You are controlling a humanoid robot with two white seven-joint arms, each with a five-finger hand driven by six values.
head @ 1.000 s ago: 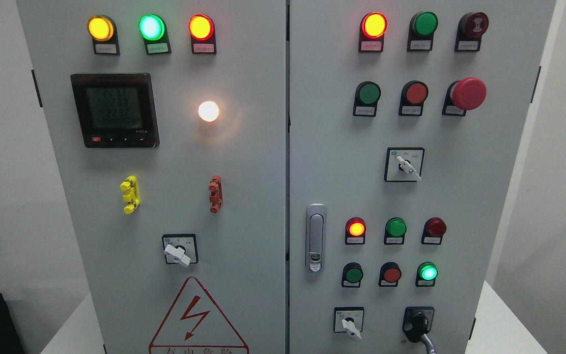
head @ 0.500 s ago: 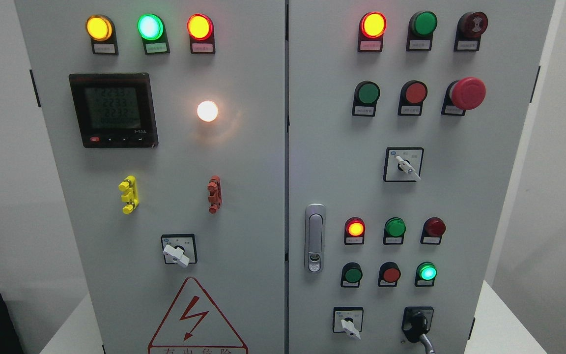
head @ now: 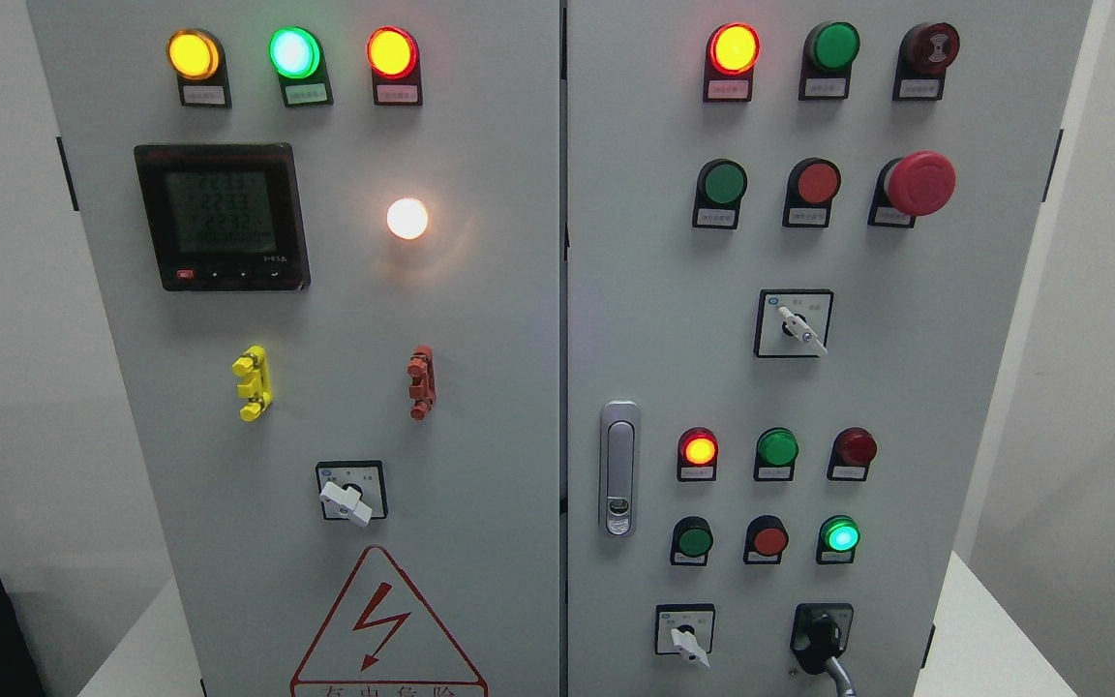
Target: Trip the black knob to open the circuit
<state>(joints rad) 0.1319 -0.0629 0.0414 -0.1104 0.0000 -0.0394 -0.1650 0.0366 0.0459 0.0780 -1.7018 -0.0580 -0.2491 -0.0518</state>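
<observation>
A grey metal electrical cabinet (head: 480, 290) with 2 doors fills the view. The task's black rotary knob (head: 821, 639) sits at the lower right of the right door, just right of a white-handled selector switch (head: 685, 639), its handle pointing down and slightly right. Neither robot hand is visible, so finger state cannot be told. The right arm is probably nearer. No containers appear.

Grey metal control cabinet (head: 480, 319) fills the view; its black rotary knob (head: 821, 639) sits at five o'clock, white-handled selector switch (head: 685, 641) just beside it.
</observation>
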